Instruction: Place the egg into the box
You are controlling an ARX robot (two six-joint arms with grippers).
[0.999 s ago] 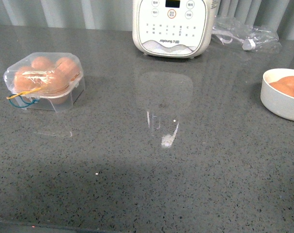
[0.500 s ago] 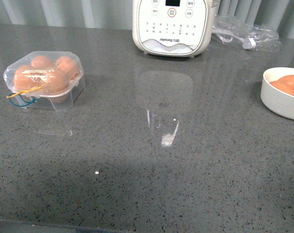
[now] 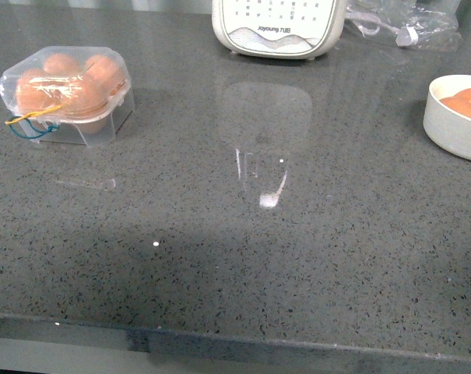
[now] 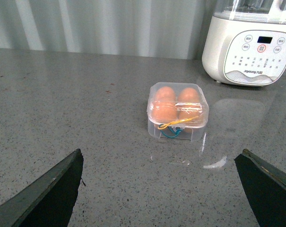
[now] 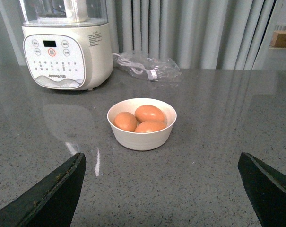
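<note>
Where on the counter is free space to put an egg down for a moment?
The widest bare patch lies between the box and the white bowl, in front of the appliance. The whole near counter is also bare. Behind the bowl it is more crowded: a plastic bag lies there.
</note>
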